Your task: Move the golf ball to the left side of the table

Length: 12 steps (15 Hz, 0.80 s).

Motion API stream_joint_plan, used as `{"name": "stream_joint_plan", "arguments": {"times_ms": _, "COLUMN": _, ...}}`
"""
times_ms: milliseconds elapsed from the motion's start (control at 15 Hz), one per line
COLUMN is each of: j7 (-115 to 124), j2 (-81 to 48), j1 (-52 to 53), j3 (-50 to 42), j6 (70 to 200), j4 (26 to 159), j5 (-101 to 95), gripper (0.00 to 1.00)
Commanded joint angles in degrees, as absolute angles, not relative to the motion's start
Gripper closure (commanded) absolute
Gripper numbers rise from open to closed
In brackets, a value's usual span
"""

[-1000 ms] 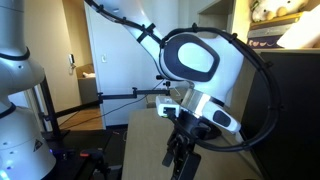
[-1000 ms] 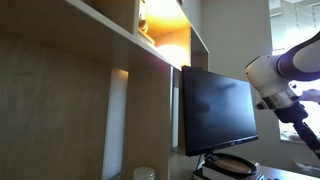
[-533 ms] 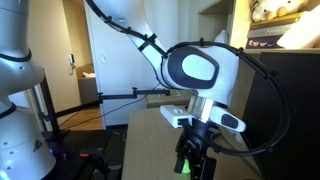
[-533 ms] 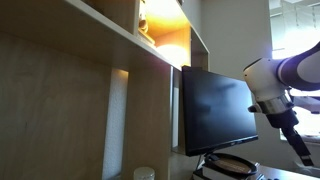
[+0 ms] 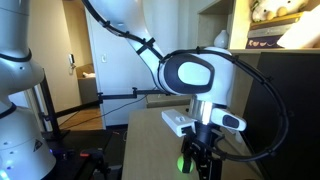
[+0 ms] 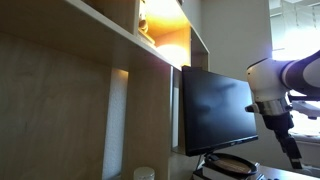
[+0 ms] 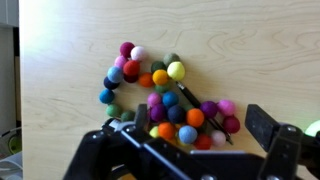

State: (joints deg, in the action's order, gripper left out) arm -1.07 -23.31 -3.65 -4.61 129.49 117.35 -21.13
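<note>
The neon-green golf ball (image 5: 183,161) shows low in an exterior view, right beside my gripper's fingers (image 5: 196,160). In the wrist view a pale green bit (image 7: 312,128) sits at the right edge, outside the right finger (image 7: 262,124). My gripper (image 7: 200,120) is open, jaws wide apart, above the light tan table (image 7: 70,60). Only loose coloured balls and a black pen lie under the gap. In an exterior view the arm (image 6: 272,85) reaches down at the right, and the ball is hidden there.
A cluster of several small coloured pom-pom balls (image 7: 165,95) with a black pen (image 7: 205,100) lies on the table under the gripper. A dark monitor (image 6: 215,105), a flat black oval object (image 6: 232,164) and a pale wooden shelf unit (image 6: 100,60) stand nearby.
The arm has come down and the gripper has dropped toward the table. The green ball came into sight beside the fingers.
</note>
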Motion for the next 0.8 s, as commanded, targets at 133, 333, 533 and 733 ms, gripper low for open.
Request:
{"name": "stream_joint_plan", "arguments": {"times_ms": 133, "j7": -1.3, "j2": -23.5, "j1": -3.1, "j3": -5.2, "j6": 129.5, "j4": 117.4, "j5": -20.8, "gripper": 0.00}}
{"name": "stream_joint_plan", "arguments": {"times_ms": 333, "j7": -1.3, "j2": -23.5, "j1": -3.1, "j3": -5.2, "j6": 129.5, "j4": 117.4, "j5": -20.8, "gripper": 0.00}}
{"name": "stream_joint_plan", "arguments": {"times_ms": 533, "j7": -1.2, "j2": -23.4, "j1": -3.0, "j3": -5.3, "j6": 129.2, "j4": 117.4, "j5": -21.0, "gripper": 0.00}}
{"name": "stream_joint_plan", "arguments": {"times_ms": 733, "j7": -1.3, "j2": -24.5, "j1": -2.8, "j3": -5.1, "j6": 129.7, "j4": 117.1, "j5": -21.1, "gripper": 0.00}}
